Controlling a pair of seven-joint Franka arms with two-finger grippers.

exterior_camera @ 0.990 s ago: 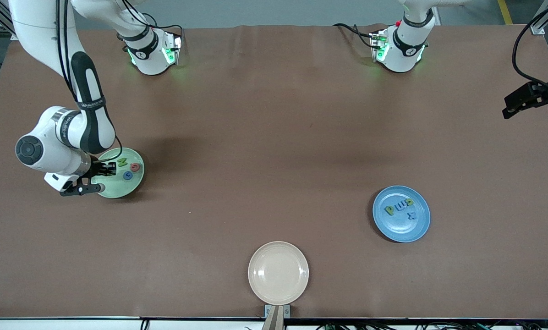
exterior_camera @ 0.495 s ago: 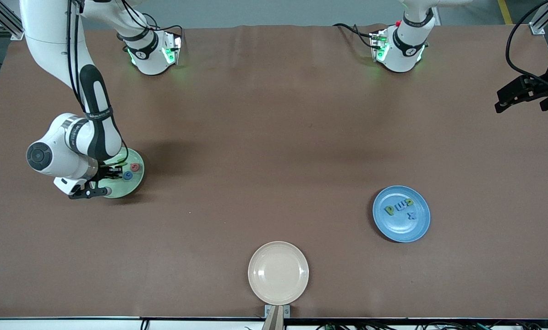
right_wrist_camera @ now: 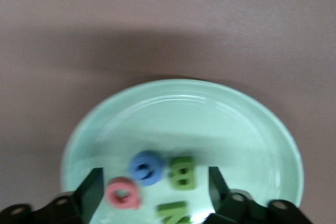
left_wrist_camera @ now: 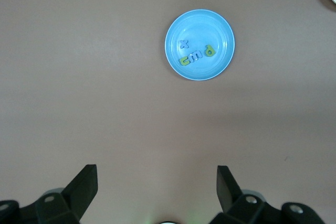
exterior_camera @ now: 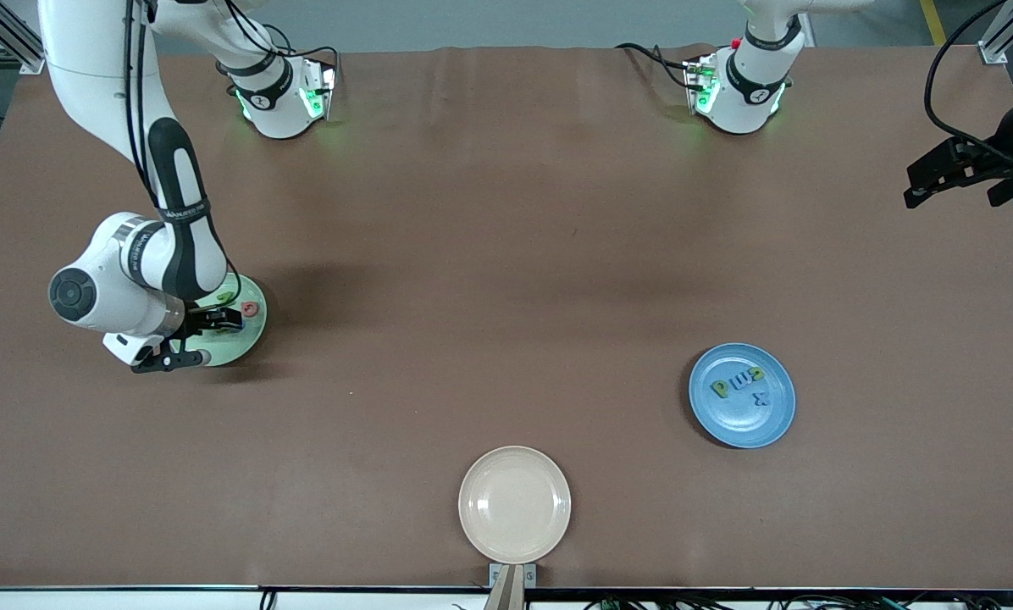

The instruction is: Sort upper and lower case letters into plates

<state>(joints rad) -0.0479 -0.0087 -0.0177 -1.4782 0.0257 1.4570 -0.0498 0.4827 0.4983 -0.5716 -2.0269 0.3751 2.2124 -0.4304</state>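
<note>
My right gripper [right_wrist_camera: 155,187] hangs open just above the pale mint plate [right_wrist_camera: 247,124], its fingers apart on either side of the letters. In that plate lie a red round letter [right_wrist_camera: 124,193], a blue G [right_wrist_camera: 146,167], a green B [right_wrist_camera: 182,172] and a green N [right_wrist_camera: 173,212]. In the front view the right gripper [exterior_camera: 218,321] covers most of the mint plate [exterior_camera: 242,346]. The blue plate [exterior_camera: 742,395] holds a green p [exterior_camera: 720,388], a blue m [exterior_camera: 738,383], a green e [exterior_camera: 755,374] and a blue x [exterior_camera: 761,398]. My left gripper [exterior_camera: 938,174] waits open, high over the left arm's end of the table.
A cream-beige plate [exterior_camera: 515,505] sits with nothing in it at the table edge nearest the front camera. From the left wrist view the blue plate [left_wrist_camera: 199,44] lies well below the left gripper [left_wrist_camera: 156,182]. Brown tabletop [exterior_camera: 489,296] stretches between the plates.
The right gripper has opened over the mint plate and shifted slightly across it; the green B now lies free in the plate. The left gripper drifted a little inward over the table's end.
</note>
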